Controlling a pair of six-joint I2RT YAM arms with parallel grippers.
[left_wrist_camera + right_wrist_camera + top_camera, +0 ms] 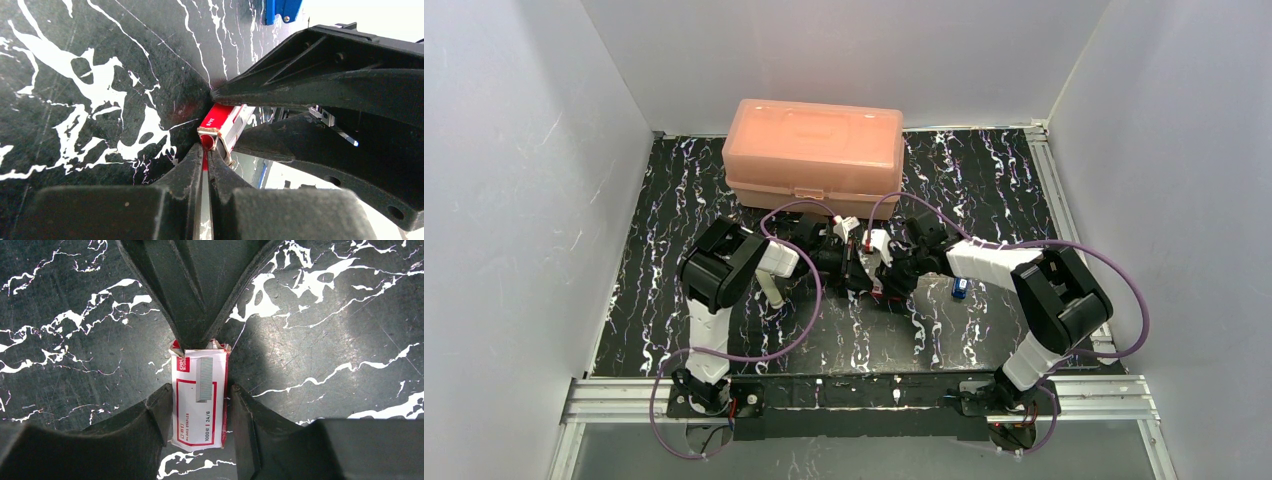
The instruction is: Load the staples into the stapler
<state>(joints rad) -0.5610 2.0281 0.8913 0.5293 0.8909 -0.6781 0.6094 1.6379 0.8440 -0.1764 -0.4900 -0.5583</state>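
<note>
The staples box point(200, 400), white and red with a printed staple strip, sits between my right gripper's point(199, 415) fingers, which press on its two long sides just above the black marbled table. My left gripper point(206, 159) comes from the opposite side and is shut on the red flap at the box's end point(220, 124). Its fingers point(197, 300) show as a dark wedge touching the box's far end in the right wrist view. Both grippers meet at the table's middle point(866, 265). A small blue stapler point(961, 288) lies beside the right arm.
A large closed peach plastic case point(814, 155) stands at the back of the table. A cream-white object point(771, 290) lies beside the left arm. White walls close in the table on three sides. Purple cables loop over both arms.
</note>
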